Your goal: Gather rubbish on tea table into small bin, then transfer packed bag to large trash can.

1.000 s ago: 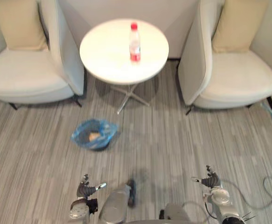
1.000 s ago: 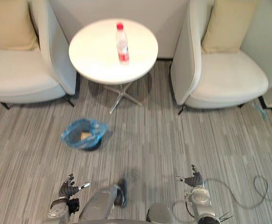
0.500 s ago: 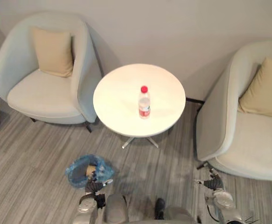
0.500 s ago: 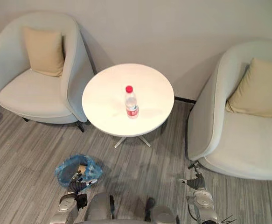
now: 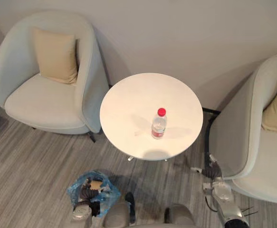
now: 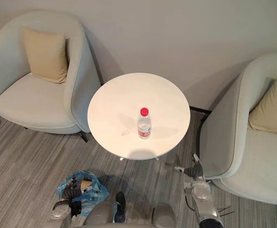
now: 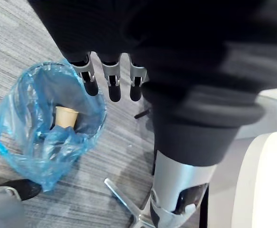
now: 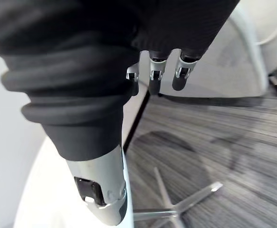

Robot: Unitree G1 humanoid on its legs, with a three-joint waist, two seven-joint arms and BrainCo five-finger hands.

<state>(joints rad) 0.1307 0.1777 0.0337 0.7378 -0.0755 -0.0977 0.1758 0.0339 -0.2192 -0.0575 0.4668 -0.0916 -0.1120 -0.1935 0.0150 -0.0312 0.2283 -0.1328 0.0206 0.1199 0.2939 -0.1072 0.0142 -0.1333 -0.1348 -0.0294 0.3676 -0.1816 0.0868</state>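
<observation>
A clear plastic bottle [image 5: 158,124] with a red cap and a red label band stands upright near the middle of the round white tea table [image 5: 128,104], whose smooth top is matte and plain; a small pale scrap [image 6: 125,133], too small to identify, lies on the tabletop just beside the bottle, toward the robot's left. On the grey striped floor [image 5: 24,166] in front of the table sits the small bin [image 5: 102,195], lined with a crinkled, translucent blue plastic bag [image 7: 33,142] whose loose edge spills over the rim; a tan paper cup [image 7: 65,116] lies inside it among the folds. Two rounded, pale upholstered armchairs flank the table, one at the left [image 5: 43,102] and one at the right [image 6: 252,156], each with a soft tan cushion [image 5: 57,54] propped against its back. The left hand [image 7: 111,83] hangs over the bin's rim, its silver, dark-tipped fingers straight and relaxed, clasping nothing and apart from the bag in the wrist view; the right hand [image 6: 195,167] hangs low near the front corner of the right-hand armchair, beyond the table's edge, its fingers likewise extended and empty, touching neither chair nor table.
</observation>
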